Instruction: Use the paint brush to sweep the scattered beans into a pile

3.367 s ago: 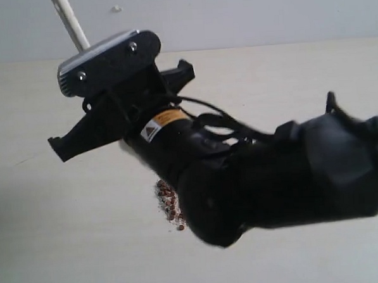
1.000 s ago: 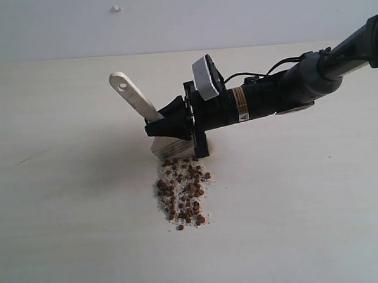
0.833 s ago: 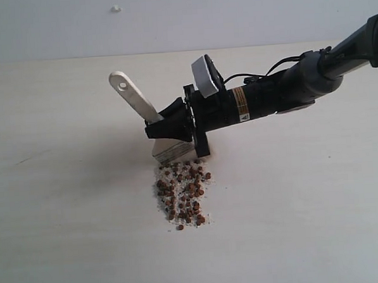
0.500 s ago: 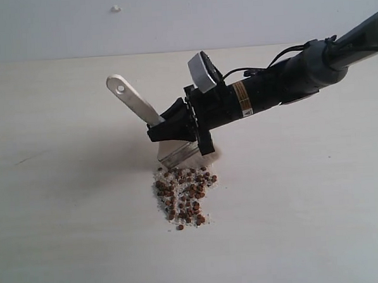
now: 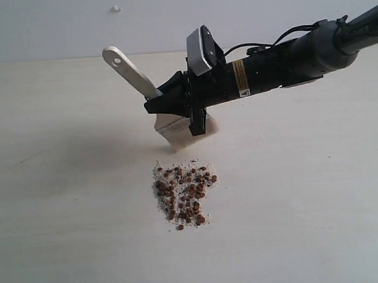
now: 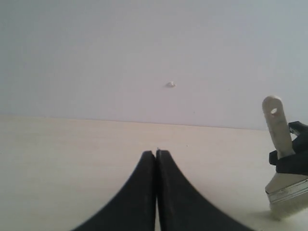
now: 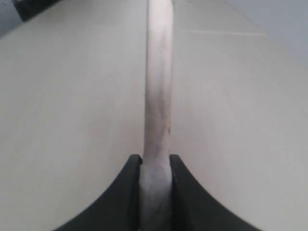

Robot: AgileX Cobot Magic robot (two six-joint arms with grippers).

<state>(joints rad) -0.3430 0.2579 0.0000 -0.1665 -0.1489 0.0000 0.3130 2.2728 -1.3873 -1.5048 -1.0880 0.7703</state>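
While the right gripper (image 5: 154, 105) is clamping its pale wooden handle partway along, the paint brush (image 5: 140, 82) is hanging tilted over the table (image 5: 64, 186), and its long axis is running on a diagonal in the exterior view. The handle's end, with its hole (image 5: 116, 60), is pointing up and towards the left of that view. The silver ferrule (image 5: 171, 122) and the off-white bristles (image 5: 190, 137) are pointing down and to the right, towards the tabletop. The bristle tips are sitting just behind the beans (image 5: 184, 194) and apart from them, and they are looking lifted clear of the surface. The beans are lying gathered in one compact reddish-brown patch in the middle of the table, mixed with fine whitish crumbs (image 5: 160, 192), nearer the camera than the brush. In the right wrist view the two black jaws are pinching the handle (image 7: 159, 96) from both sides, and the handle is stretching straight away from them over the pale tabletop. The right arm is reaching in from the right edge of the exterior view, carrying a silver-faced camera box (image 5: 198, 50) above the jaws. In the left wrist view the left gripper (image 6: 155, 154) is keeping its jaws pressed together tip to tip above the table, with the brush (image 6: 279, 139) showing off to one side against the grey wall (image 6: 96, 57), which is bearing a small white mark (image 6: 170, 84).
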